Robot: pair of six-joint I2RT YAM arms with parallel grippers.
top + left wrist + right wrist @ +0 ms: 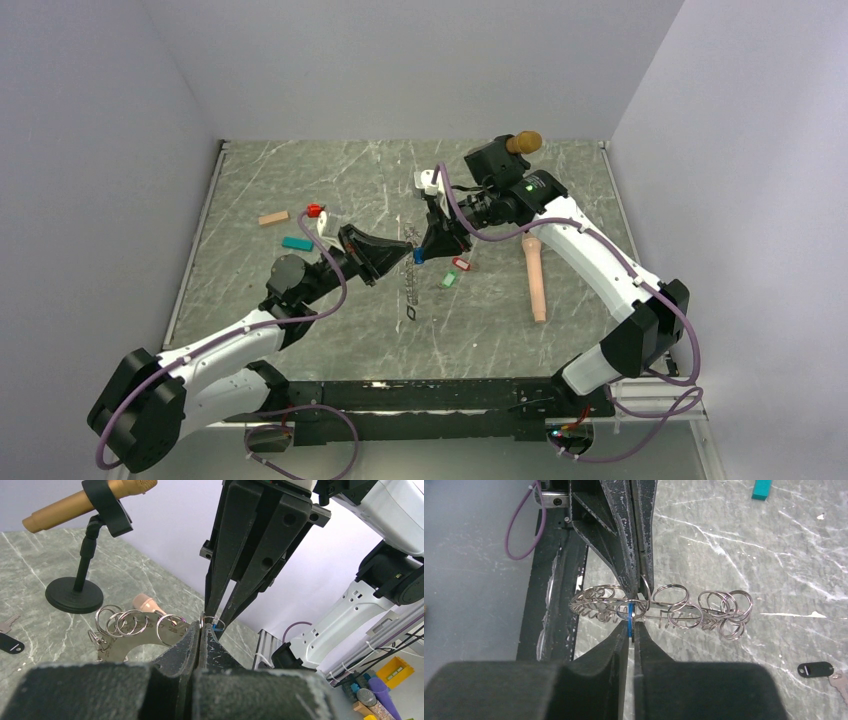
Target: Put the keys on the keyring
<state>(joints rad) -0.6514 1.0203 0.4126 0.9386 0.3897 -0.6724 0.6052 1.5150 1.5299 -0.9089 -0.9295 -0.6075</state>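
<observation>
Now hold the keyring (122,647) steady, aloft above the middle of the counter (300,170), with the left gripper (200,630) clamped tight on one of its split rings. Keep the right gripper (631,630) pinched on the blue key (629,617), right against that same ring. Work the key into the ring's split with a slow turn; avoid tugging, or risk pulling the ring from the grip. Leave the red key (460,264) and green key (448,281) lying on the counter nearby for later.
</observation>
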